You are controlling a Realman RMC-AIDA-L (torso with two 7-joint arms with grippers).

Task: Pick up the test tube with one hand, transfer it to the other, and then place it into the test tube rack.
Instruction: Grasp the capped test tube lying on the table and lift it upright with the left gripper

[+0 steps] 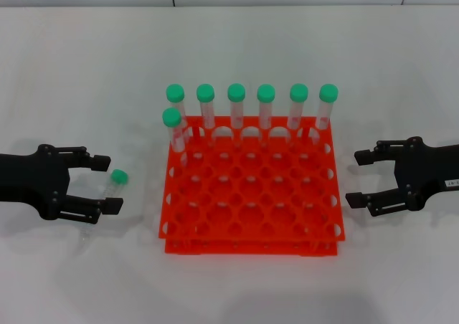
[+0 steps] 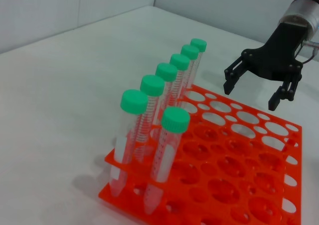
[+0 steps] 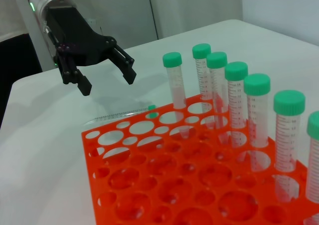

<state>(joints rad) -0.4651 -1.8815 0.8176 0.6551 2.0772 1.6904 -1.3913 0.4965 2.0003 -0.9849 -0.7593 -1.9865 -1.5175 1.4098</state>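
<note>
test tube (image 1: 106, 196) flat on table, lower left of head view, green cap toward frame top, long axis across left gripper's (image 1: 104, 183) spread fingers | right gripper (image 1: 362, 180) spread, empty, far side of test tube rack (image 1: 251, 208) | left nearer

At your three o'clock, the rack (image 1: 251, 195) blocks the straight path between the left gripper (image 1: 106, 183) and the right gripper (image 1: 355, 178). Six standing tubes (image 1: 237, 109) wall its twelve o'clock edge. Bare table (image 1: 237, 288) lies open at six o'clock, and the near holes stand free.
</note>
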